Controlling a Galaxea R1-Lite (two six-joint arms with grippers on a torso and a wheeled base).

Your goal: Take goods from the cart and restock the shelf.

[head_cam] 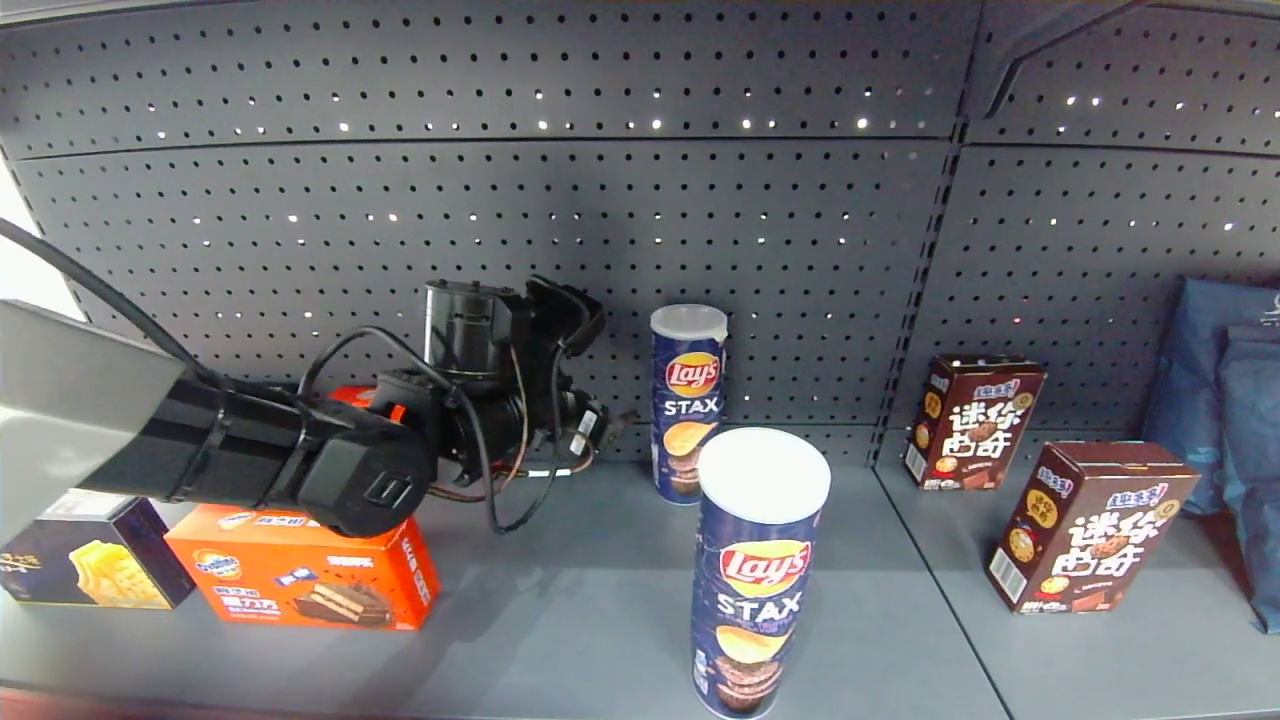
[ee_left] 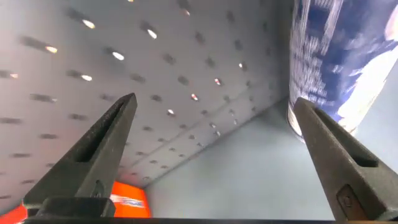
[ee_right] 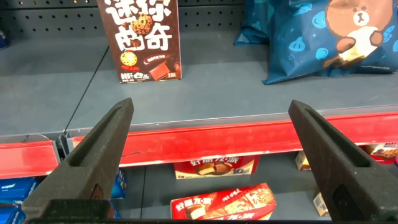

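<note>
Our left gripper (ee_left: 214, 99) is spread empty beside the mid-frame rear chip can (head_cam: 688, 400), and the right gripper (ee_right: 211, 102) is likewise spread. Placing seems done; next we fetch more stock.

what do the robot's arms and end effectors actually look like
The left arm has a pale grey shell, then black wrist housings with a small rectangular port and a dull metal cylinder. Black cables run along it and loop loosely at the wrist. The left end effector and right end effector each have two dark, matte, wedge-shaped fingers tapering to blunt tips.
</note>
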